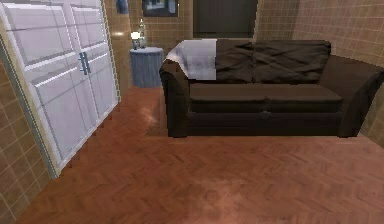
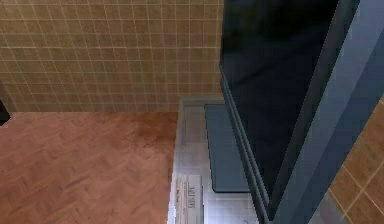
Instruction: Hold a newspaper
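Observation:
A small pale flat thing with faint dark marks [image 2: 188, 196] lies at the near end of a grey low stand [image 2: 192, 130], at the bottom of the arm side view. Its shape is too small to name with certainty. Beside it on the stand rests a flat blue-grey slab [image 2: 226, 150], under the foot of a large dark screen [image 2: 280, 80].
In the forward view a dark brown sofa [image 1: 265, 95] with a pale cloth [image 1: 200, 57] over its left back faces me across reddish wood floor [image 1: 180, 170]. White double doors [image 1: 65, 75] stand at the left. A small blue side table [image 1: 146, 66] carries a lamp. A tiled wall [image 2: 100, 50] backs the stand.

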You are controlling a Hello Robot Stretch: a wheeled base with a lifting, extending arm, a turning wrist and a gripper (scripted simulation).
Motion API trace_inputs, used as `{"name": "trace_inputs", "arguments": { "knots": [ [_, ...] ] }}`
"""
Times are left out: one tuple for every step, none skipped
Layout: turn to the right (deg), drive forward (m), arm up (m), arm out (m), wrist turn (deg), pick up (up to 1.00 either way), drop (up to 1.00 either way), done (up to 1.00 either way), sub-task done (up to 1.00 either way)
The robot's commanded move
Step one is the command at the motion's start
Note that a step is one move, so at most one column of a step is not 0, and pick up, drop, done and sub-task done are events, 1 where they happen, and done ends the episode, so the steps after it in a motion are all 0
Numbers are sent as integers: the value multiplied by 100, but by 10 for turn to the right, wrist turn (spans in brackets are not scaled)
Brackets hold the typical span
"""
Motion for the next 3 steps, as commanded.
{"name": "trace_inputs", "arguments": {
  "knots": [
    [0, 0, 50, 0, 0, 0, 0, 0, 0],
    [0, 0, 30, 0, 0, 0, 0, 0, 0],
    [0, 0, 0, 10, 0, 0, 0, 0, 0]
  ]
}}
